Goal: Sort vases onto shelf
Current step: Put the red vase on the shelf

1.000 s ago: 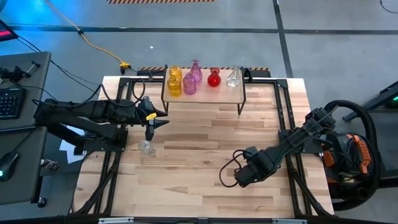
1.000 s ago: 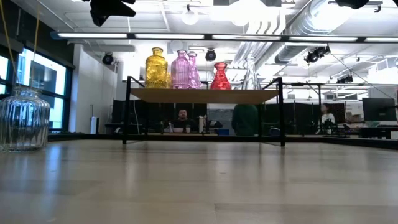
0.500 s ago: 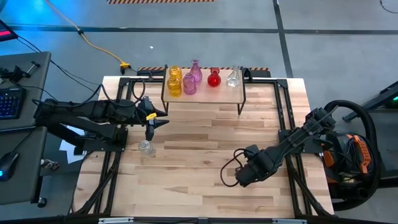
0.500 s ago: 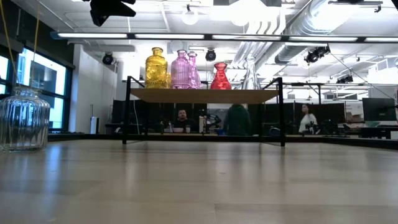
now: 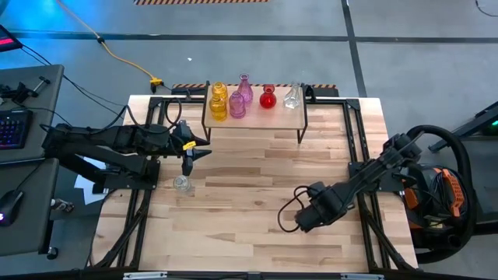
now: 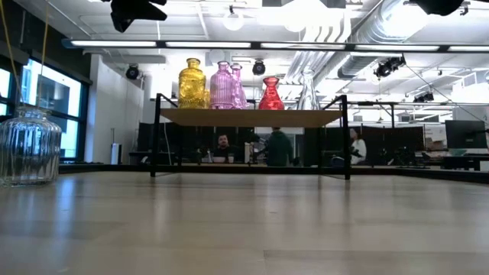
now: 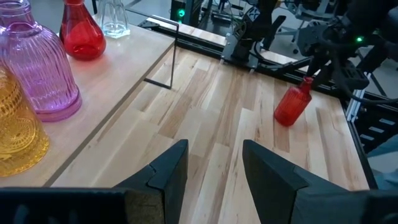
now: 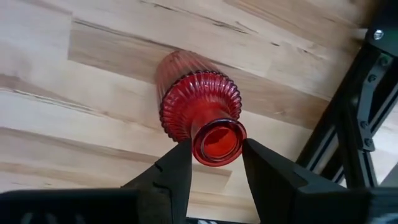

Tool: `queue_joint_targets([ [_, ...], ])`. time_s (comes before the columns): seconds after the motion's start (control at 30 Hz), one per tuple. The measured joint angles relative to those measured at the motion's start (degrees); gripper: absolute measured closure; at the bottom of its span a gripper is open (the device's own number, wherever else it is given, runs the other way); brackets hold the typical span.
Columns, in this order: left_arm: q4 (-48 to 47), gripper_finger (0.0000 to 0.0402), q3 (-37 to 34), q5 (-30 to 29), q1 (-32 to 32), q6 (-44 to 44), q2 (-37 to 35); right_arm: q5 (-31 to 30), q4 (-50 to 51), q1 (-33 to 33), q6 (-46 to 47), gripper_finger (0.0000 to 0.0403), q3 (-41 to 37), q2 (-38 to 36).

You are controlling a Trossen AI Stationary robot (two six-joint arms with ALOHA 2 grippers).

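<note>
A red vase (image 8: pixel 202 124) is clamped at its neck by the right gripper (image 8: pixel 214 163) at the high view's lower right, while the left gripper (image 7: pixel 214 171) is held open and empty at left centre.

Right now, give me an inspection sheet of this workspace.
Surface: butcher-block table, bare wood across the front.
Job's things: shelf carries two yellow vases, two pink vases, a red vase and a clear vase; a ribbed clear vase stands on the table; a ribbed red vase is held by its neck.
Clutter: nothing seen.
Grippers: left tool open, above the ribbed clear vase; right tool shut on the ribbed red vase.
Cables: yellow cable on the floor.
Surroundings: people behind the table; keyboard on a side desk.
</note>
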State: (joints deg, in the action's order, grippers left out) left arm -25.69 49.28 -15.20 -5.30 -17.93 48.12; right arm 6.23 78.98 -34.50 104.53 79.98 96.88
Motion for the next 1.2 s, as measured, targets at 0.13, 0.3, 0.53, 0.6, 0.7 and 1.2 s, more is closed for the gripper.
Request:
queue_joint_targets([
  [0.13, 0.02, 0.0257, 0.00, -0.23, 0.00, 0.02, 0.00, -1.54, 0.56, 0.00, 0.23, 0.0272, 1.81, 0.33],
  [0.3, 0.02, 0.0257, 0.00, -0.57, 0.00, 0.04, 0.00, -4.29, 1.20, 0.00, 0.91, 0.0272, 3.55, 0.42],
  [0.53, 0.02, 0.0257, 0.00, -0.57, 0.00, 0.04, 0.00, -4.99, 2.20, -0.16, 2.17, 0.0272, 3.42, 0.42],
  [0.6, 0.02, 0.0257, 0.00, -0.57, 0.00, 0.02, 0.00, -5.27, 2.20, -0.41, 2.19, 0.0272, 3.42, 0.42],
  [0.7, 0.02, 0.0257, 0.00, -0.55, 0.00, 0.04, 0.00, -5.33, 2.19, -0.52, 2.58, 0.0272, 3.43, 0.40],
  [1.2, 0.12, 0.0257, 0.00, -4.67, 0.46, 4.63, -0.60, -29.68, -8.58, -10.63, 20.19, 0.0272, 3.53, 0.28],
])
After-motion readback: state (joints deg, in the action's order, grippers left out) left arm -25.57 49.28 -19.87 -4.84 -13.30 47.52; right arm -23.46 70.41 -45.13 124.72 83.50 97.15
